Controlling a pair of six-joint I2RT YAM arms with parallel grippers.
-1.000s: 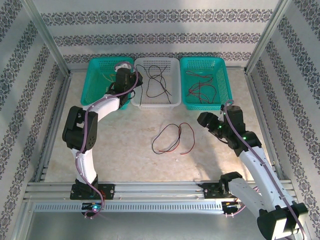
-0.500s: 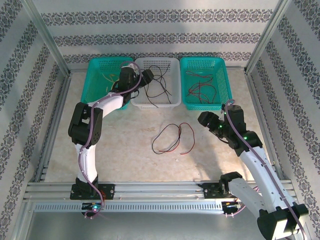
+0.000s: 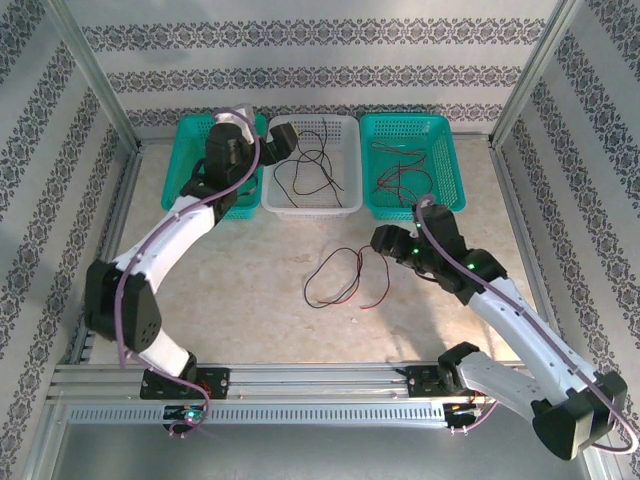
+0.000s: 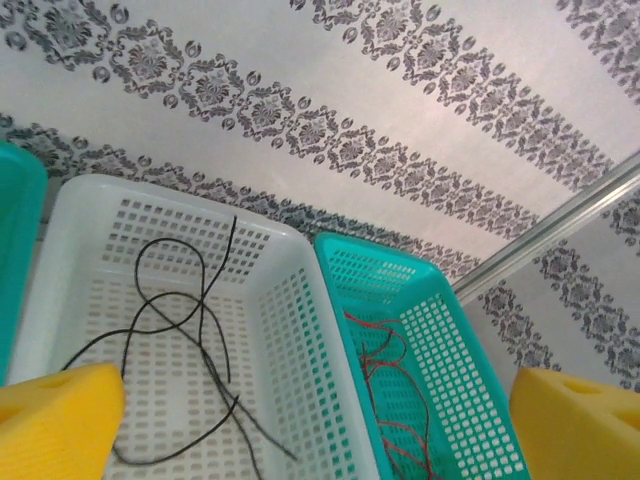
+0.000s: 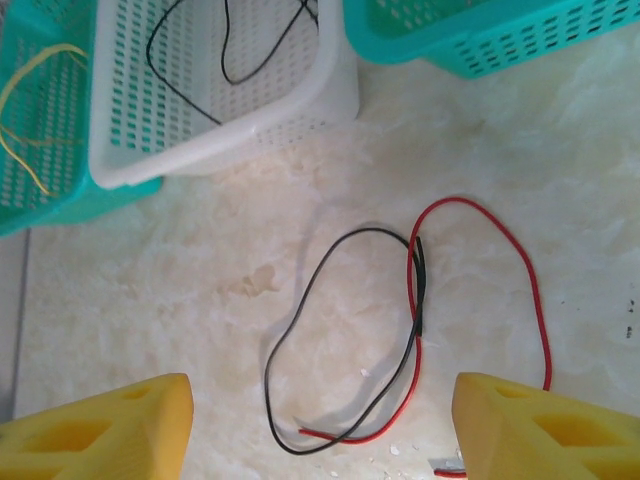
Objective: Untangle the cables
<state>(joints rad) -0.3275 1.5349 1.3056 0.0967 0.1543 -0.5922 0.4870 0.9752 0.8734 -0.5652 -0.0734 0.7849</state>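
Beige marbled surface point(image 3: 250, 320) inside a frame with patterned walls. Left arm point(image 3: 170, 230) stretches far toward the back; right arm point(image 3: 520, 320) reaches in toward the middle.

Three baskets sit in a row at the back edge, touching side by side: left teal basket point(image 3: 188, 150), white basket point(image 3: 310, 208) and right teal basket point(image 3: 447, 165).

Left claw point(image 3: 283, 130) hangs over the white basket's back-left corner. In its wrist view the left claw point(image 4: 320, 420) is spread wide, yellow fingertips point(image 4: 60, 420) at opposite edges of the frame.

Right claw point(image 3: 378, 238) is above the surface just right of the loose cables. In its wrist view the right claw point(image 5: 320, 430) is also spread wide.

Cables: a red cable point(image 5: 535, 295) and a black cable point(image 5: 310, 290) lie on the surface mid-table, looped, overlapping and crossing each other. More black cables point(image 4: 205, 310) lie in the white basket, reddish cables point(image 4: 385, 370) in the right teal basket, and a yellow cable point(image 5: 20, 66) in the left teal basket.
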